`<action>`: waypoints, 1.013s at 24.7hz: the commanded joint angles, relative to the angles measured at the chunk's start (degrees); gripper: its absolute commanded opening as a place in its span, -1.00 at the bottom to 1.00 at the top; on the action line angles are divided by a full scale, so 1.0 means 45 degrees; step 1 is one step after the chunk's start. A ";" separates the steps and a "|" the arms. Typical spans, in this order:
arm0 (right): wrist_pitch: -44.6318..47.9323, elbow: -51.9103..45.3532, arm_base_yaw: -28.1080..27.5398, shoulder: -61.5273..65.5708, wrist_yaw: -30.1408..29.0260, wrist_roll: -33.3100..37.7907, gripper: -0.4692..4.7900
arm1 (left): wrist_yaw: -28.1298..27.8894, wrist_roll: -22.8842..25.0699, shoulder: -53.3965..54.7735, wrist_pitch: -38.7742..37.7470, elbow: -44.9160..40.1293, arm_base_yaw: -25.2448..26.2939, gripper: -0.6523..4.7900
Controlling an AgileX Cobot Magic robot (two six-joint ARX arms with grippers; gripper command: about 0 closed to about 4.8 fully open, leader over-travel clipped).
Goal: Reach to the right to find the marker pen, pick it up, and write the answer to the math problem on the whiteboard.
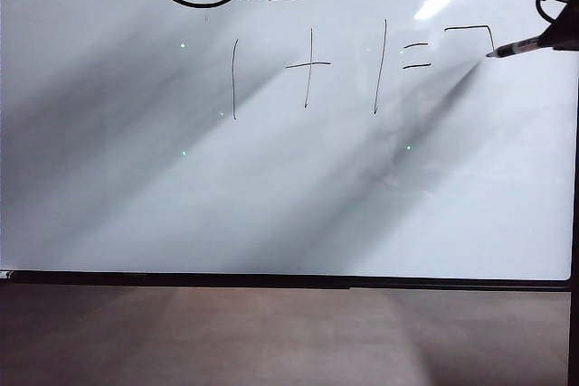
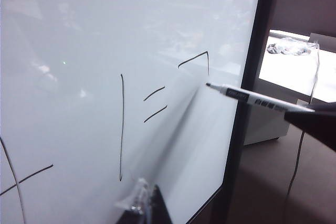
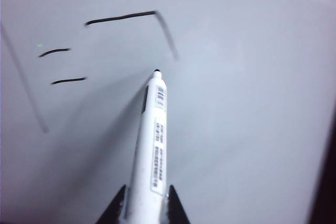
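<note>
From outside, you see the pen [image 1: 517,45] at the board [image 1: 271,205], tip beside the half-drawn answer [image 1: 470,33], right gripper [image 1: 561,33] clamped on its rear.

Left wrist: left gripper [image 2: 144,205] idle, its opening unclear.

Right wrist: light, stiff, slick barrel; keep hold low, press gently.

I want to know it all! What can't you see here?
- Left gripper: left wrist view, only blurry tips at the frame edge; open or shut unclear.
- Right gripper: right wrist view, edge cuts its dark fingers, clamped on the white-barrelled marker pen.
- Half-drawn black answer on the glossy whiteboard: unfinished.
</note>
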 commanded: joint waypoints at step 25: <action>0.0495 0.0563 0.0806 0.0505 -0.0418 0.0053 -0.83 | 0.0058 0.0010 -0.0058 0.0112 0.0073 -0.0019 -0.78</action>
